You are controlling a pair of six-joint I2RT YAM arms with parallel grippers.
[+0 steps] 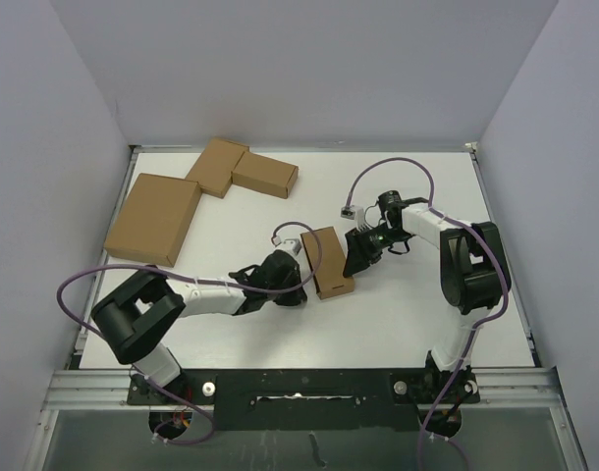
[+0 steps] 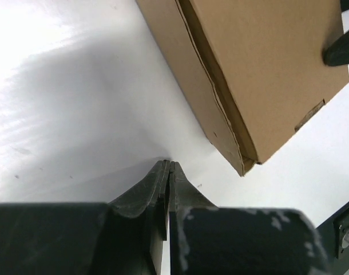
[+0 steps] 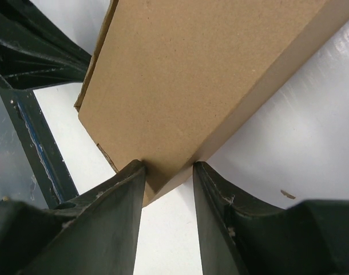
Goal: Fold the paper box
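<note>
Our right gripper point(image 3: 167, 169) has one corner of the paper box point(image 3: 186, 80) between its fingers. Our left gripper point(image 2: 169, 167) is clenched, the box just ahead of its tips.

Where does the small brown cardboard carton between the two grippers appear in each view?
Top external: small brown cardboard carton at the centre of the white table.
Left wrist: upper right, beyond the shut left gripper.
Right wrist: upper centre, one corner inside the right gripper.
Shared landmark: the white table beneath it.
</note>
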